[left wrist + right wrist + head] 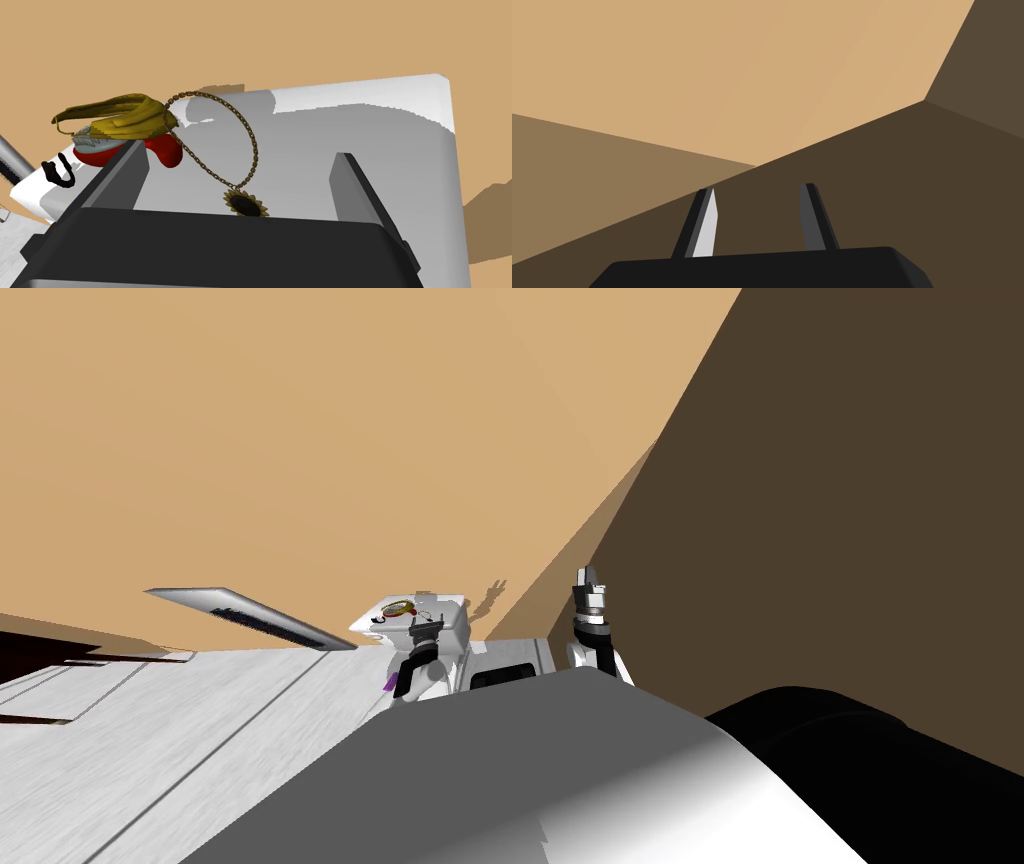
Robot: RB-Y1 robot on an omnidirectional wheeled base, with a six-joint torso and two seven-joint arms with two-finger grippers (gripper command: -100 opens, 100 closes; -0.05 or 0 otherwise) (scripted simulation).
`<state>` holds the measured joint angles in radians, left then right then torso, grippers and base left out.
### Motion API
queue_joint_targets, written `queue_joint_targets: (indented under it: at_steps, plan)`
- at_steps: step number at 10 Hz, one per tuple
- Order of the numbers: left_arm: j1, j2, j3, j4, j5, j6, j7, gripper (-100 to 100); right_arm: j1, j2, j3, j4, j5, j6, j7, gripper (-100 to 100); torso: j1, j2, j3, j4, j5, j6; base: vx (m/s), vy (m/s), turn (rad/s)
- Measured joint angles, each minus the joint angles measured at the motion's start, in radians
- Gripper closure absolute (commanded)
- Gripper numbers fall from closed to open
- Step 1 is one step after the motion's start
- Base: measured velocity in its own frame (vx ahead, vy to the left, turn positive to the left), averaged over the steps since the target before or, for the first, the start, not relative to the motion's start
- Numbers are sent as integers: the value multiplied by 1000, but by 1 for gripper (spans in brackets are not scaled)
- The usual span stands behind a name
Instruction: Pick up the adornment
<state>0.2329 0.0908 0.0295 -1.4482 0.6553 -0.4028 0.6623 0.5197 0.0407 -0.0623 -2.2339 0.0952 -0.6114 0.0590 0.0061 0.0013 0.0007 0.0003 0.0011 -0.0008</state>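
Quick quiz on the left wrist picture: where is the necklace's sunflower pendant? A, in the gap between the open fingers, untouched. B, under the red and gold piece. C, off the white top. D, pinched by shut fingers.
A: the sunflower pendant lies on the white top, in the gap between the left end effector's open fingers, and touches neither.
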Motion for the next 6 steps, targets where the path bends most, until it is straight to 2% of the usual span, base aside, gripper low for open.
queue_joint_targets:
  at_steps: [3,5,6]
  plan:
    - [5,-70,-4,5,16,-25,21,-100,0,0,0,0,0,0,0,0,-2,-1,0,0,0,0,-6,68,-1]
    - [8,-117,-2,0,21,-29,24,-100,0,0,0,0,0,0,0,0,-4,-1,-1,0,-1,0,0,26,0]
    - [9,-120,-2,-1,21,-28,24,0,0,0,0,0,0,0,0,0,-5,-1,-1,0,-1,0,0,0,0]
